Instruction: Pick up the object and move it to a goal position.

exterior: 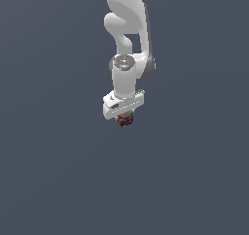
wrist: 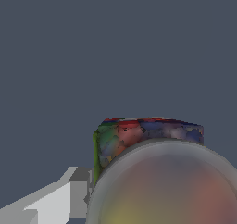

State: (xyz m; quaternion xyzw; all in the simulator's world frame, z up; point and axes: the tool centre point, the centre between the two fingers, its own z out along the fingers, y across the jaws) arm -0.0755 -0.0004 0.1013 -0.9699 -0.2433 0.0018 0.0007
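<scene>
We see the white claw (exterior: pixel 125 118) set wide around the small stubby can with mottled red, blue and dark pattern (exterior: pixel 125 121). We see the can (wrist: pixel 139 140) close against a grey finger (wrist: pixel 79 190).

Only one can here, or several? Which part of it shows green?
One mottled can, under the white gripper. In the wrist view, green shows only on its side wall, beside the grey finger.
</scene>
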